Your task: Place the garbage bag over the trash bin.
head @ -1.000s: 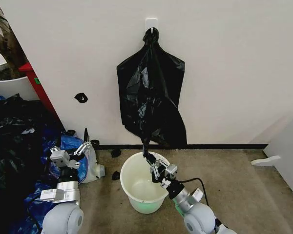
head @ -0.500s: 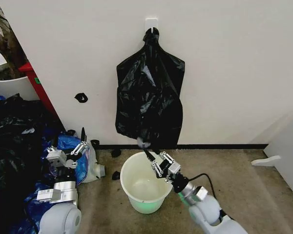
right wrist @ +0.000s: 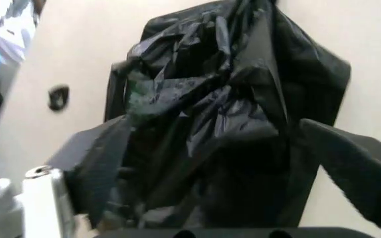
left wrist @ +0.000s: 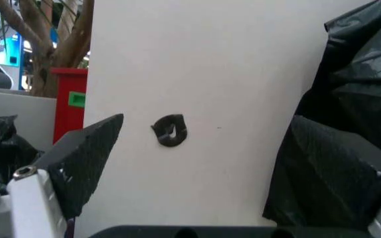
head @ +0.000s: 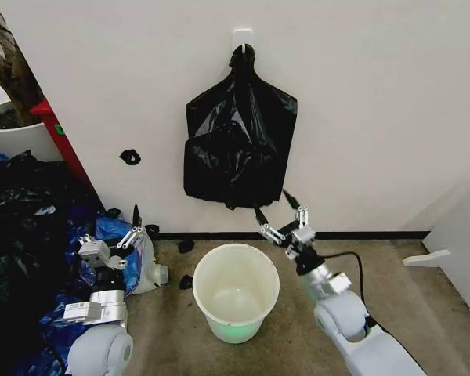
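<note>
Two grippers: we see both spread wide, empty.
Right gripper [head: 283, 212]: at the 5 o'clock corner of the crinkled glossy black garbage bag [head: 239, 145] hanging on the wall hook.
Left gripper [head: 110, 235]: parked at 9 o'clock of the round white plastic trash bin [head: 235, 293].

Garbage bag [right wrist: 223, 114] hanging; right gripper [right wrist: 210, 163] spread, empty.

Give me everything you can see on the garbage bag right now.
The garbage bag is thin, glossy, crinkled black plastic. Its bunched neck hangs from a white wall hook, the body lying against the wall above the trash bin, not touching it. The lower edge looks folded up. The right gripper is open just below it, gripping nothing.
</note>
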Tool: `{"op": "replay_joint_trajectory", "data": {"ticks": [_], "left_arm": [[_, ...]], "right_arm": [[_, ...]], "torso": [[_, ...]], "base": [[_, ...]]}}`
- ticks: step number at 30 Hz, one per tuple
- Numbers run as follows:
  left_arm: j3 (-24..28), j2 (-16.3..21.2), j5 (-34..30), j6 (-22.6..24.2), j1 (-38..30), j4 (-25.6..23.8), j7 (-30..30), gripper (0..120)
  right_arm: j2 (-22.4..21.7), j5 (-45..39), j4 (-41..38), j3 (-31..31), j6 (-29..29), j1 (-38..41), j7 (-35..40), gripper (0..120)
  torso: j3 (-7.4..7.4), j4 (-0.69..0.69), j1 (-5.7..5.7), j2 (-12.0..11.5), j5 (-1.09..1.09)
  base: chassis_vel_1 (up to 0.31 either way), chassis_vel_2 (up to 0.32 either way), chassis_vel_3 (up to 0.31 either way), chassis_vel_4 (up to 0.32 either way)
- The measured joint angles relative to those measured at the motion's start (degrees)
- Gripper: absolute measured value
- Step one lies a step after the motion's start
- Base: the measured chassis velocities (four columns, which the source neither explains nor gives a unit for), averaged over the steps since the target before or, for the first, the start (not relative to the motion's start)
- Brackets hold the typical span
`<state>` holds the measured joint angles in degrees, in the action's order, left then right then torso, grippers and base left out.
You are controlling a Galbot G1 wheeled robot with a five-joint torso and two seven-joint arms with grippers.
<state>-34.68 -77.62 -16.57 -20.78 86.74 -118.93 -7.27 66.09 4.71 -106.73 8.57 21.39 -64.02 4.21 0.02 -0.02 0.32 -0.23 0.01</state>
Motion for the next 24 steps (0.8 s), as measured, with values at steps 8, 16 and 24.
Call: {"op": "replay_joint_trajectory", "data": {"ticks": [8, 16, 24], "left_arm": [[-0.06, -0.45, 0.6, 0.16, 0.2, -0.08, -0.02, 100], [0.03, -1.34, 1.63, 0.26, 0.22, 0.19, -0.04, 100], [0.15, -2.07, 2.47, 0.41, 0.04, 0.41, -0.06, 100]], "right_arm": [[1.64, 22.15, 2.98, -0.77, -4.27, 5.5, 3.35, 100], [1.9, 24.79, 6.78, -5.11, -6.14, 10.77, 2.99, 100], [3.75, 25.37, 11.79, -8.14, -8.75, 16.23, 4.39, 100]], "torso": [[0.0, 0.0, 0.0, 0.0, -0.01], [0.0, -0.01, 0.0, 0.0, -0.01], [0.0, 0.0, 0.0, 0.0, 0.0]], "base": [[0.0, 0.0, 0.0, 0.0], [0.0, 0.0, 0.0, 0.0], [0.0, 0.0, 0.0, 0.0]]}}
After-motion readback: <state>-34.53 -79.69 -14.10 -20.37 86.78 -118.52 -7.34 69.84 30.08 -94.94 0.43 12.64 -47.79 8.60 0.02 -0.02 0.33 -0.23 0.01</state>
